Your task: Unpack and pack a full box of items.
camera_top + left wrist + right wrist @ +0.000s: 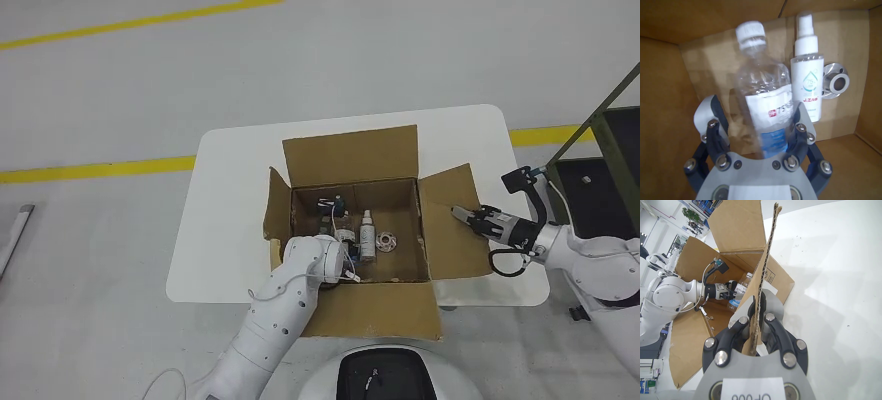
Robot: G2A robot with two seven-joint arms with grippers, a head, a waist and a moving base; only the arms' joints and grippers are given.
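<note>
1. From above, the cardboard box (350, 155) sits open on the white table (230, 230). The left gripper (340, 255) is down inside it, next to the spray bottle (367, 235) and the metal flange (387, 240), which lie on the box floor. The right gripper (462, 213) is at the right flap (450, 240), well apart from the contents. The step in hand looks like taking a bottle out, and a straight vertical lift should clear the near wall.

2. At the left wrist, the clear bottle (761, 79) lies between spread jaws, its cap pointing away from the wrist.
   - It is not clamped: one finger (803, 117) touches the label, while the other stands off with cardboard showing between.
   - Closing slowly should centre the bottle, and since the plastic looks thin, a gentle squeeze seems wiser.
   - The spray bottle is just beside it, so easing away from that side should avoid dragging it along.

3. At the right wrist, the jaws are pinched on the flap's edge, one finger on each side, holding it outward. A firm hold there should keep the opening wide for the left arm's exit.
</note>
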